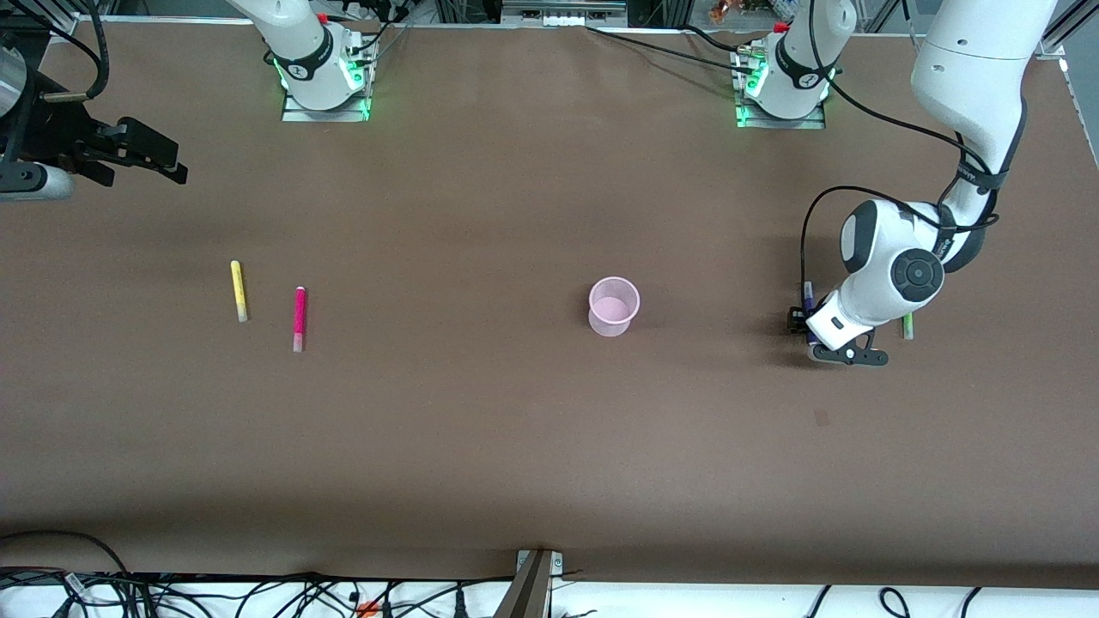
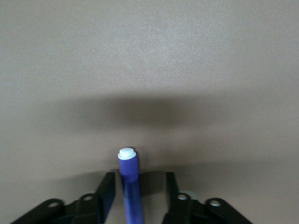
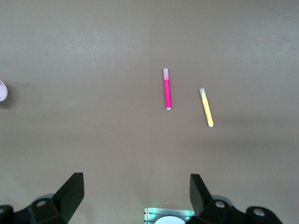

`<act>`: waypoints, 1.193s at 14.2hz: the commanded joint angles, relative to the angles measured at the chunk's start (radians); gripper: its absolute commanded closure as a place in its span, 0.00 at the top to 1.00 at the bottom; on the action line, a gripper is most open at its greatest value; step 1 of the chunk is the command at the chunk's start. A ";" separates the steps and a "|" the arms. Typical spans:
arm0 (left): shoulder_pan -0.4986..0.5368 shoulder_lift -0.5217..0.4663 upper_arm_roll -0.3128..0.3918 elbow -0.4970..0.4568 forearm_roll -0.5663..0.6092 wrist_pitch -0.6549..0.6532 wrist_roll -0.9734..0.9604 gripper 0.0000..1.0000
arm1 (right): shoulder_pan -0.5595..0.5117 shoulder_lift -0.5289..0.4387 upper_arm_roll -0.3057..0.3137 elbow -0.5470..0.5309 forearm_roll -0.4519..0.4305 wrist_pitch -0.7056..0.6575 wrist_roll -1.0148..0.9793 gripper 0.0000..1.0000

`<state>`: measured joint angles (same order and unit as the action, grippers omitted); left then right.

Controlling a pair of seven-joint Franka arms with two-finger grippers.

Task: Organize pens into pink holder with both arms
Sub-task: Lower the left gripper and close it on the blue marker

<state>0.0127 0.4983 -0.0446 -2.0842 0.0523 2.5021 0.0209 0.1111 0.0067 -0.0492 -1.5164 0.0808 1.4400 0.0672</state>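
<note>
My left gripper (image 1: 807,330) is down at the table near the left arm's end, open, with its jaws on either side of the dark purple pen (image 1: 808,296). In the left wrist view the purple pen (image 2: 128,179) lies between my fingers (image 2: 108,186), close to one and apart from the other. The green pen (image 1: 907,326) lies beside it, mostly hidden by the arm. The pink holder (image 1: 611,324) stands upright mid-table. The yellow pen (image 1: 238,290) and the magenta pen (image 1: 299,318) lie toward the right arm's end. My right gripper (image 1: 172,167) waits open in the air there.
The right wrist view shows the magenta pen (image 3: 167,91), the yellow pen (image 3: 206,108) and a sliver of the holder (image 3: 1,91) at the frame edge. Brown table surface surrounds the holder. Cables lie along the table edge nearest the front camera.
</note>
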 commanded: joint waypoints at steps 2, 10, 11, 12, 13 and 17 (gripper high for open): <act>0.001 0.005 0.000 0.013 -0.020 -0.003 0.004 0.35 | -0.001 -0.001 0.005 0.016 -0.009 -0.016 0.005 1.00; 0.006 0.011 0.000 0.016 -0.020 -0.003 0.036 0.00 | -0.001 -0.001 0.005 0.016 -0.007 -0.016 0.006 1.00; 0.006 0.005 0.000 0.019 -0.020 -0.008 0.040 0.00 | -0.001 -0.001 0.005 0.016 -0.007 -0.016 0.005 1.00; 0.004 -0.006 -0.001 0.035 -0.020 -0.031 0.043 0.00 | -0.002 -0.001 0.003 0.016 -0.006 -0.016 0.005 1.00; 0.007 -0.024 -0.006 0.049 -0.022 -0.081 0.062 0.00 | -0.001 -0.001 0.002 0.016 -0.006 -0.016 0.005 1.00; 0.010 -0.034 -0.049 0.226 -0.051 -0.340 0.128 0.00 | -0.001 -0.001 0.002 0.016 -0.006 -0.018 0.006 1.00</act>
<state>0.0158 0.4753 -0.0736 -1.9380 0.0498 2.2711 0.0895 0.1111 0.0067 -0.0491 -1.5164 0.0808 1.4400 0.0672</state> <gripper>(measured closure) 0.819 0.000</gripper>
